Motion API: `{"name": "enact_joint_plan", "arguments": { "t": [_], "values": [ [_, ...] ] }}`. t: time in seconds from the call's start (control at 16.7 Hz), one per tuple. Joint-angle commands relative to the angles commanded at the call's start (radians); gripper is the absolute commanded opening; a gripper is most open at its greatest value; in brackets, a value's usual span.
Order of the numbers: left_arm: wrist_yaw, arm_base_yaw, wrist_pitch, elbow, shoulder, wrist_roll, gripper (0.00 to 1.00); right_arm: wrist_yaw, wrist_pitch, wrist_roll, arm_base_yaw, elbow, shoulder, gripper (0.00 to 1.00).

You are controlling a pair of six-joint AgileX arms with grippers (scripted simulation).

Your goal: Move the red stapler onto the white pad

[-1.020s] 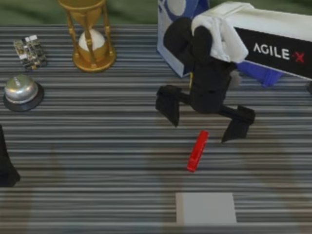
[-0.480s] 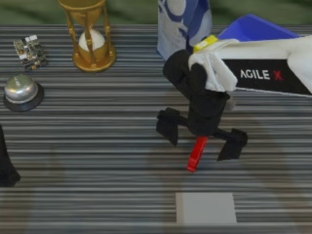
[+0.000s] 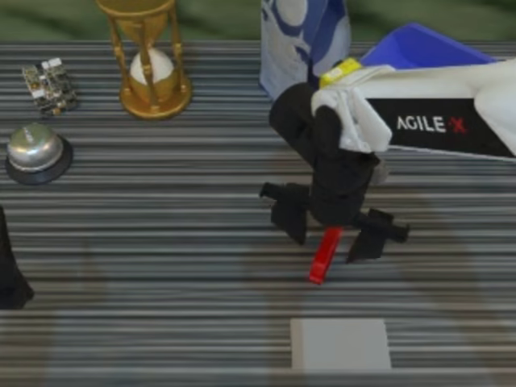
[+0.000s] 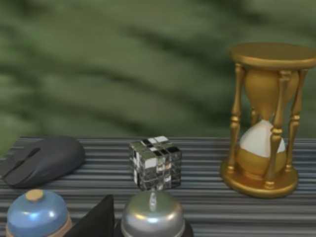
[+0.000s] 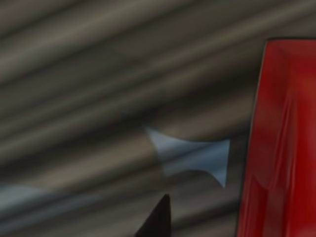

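The red stapler (image 3: 324, 256) lies slanted on the striped table, just beyond the white pad (image 3: 340, 343), which sits flat at the front edge. My right gripper (image 3: 329, 229) is lowered over the stapler's far end, open, with one black finger on each side of it and not touching. In the right wrist view the stapler (image 5: 281, 148) fills one side, close up, and one dark fingertip (image 5: 158, 222) shows beside it. My left gripper (image 3: 8, 278) is parked at the table's left edge, open and holding nothing.
A gold hourglass (image 3: 151, 56), a mirrored cube (image 3: 50, 85) and a silver bell (image 3: 35, 150) stand at the back left. A blue-and-white carton (image 3: 305, 36) stands behind the right arm. The left wrist view also shows a grey mouse (image 4: 42, 160) and a blue bell (image 4: 34, 215).
My right gripper came forward and down over the stapler's far end. Its fingers have drawn closer together around the stapler. The stapler and the left arm have not moved.
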Motion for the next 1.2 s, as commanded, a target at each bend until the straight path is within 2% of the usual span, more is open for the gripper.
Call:
{"name": "enact_joint_plan", "arguments": {
  "t": [0.36,0.96,1.2],
  "values": [
    [0.0,0.0,0.0,0.0,0.0,0.0,1.0,0.0,0.0,0.0,0.0,0.0,0.0,0.02],
    [0.0,0.0,0.0,0.0,0.0,0.0,1.0,0.0,-0.003,0.001,-0.003,0.003,-0.002,0.0],
    [0.0,0.0,0.0,0.0,0.0,0.0,1.0,0.0,-0.112,0.008,-0.004,0.082,-0.032,0.0]
  ]
}}
